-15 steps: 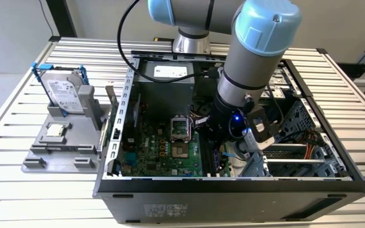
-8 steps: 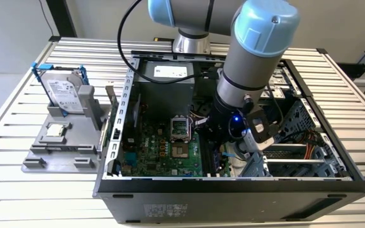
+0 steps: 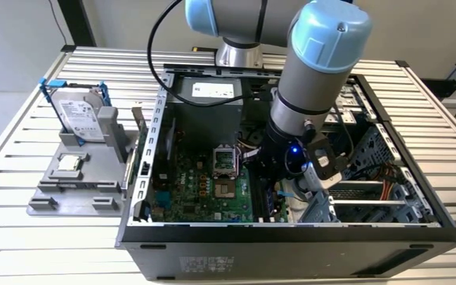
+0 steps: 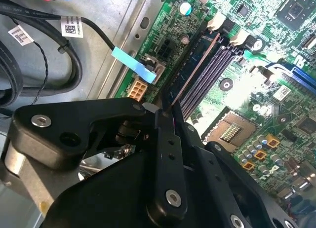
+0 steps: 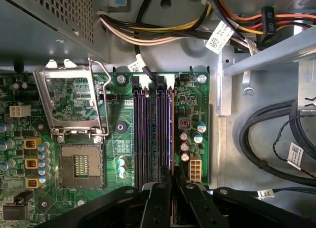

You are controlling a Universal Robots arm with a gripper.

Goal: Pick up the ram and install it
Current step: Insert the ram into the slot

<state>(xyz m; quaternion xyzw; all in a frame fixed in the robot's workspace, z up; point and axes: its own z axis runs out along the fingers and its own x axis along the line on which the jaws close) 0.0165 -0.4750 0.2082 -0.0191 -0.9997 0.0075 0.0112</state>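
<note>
Inside the open computer case (image 3: 291, 237), the gripper (image 5: 172, 181) is clenched edge-on around the ram (image 4: 190, 80), a thin dark stick that appears to sit in the memory slots (image 5: 148, 129) on the motherboard (image 3: 204, 196), beside the open processor socket (image 5: 81, 164).

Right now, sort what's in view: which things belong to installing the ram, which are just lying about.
Job: the ram, edge-on in the gripper; memory slots.
Lying about: hard drive, processor chip, both on the gray holder outside the case.
</note>
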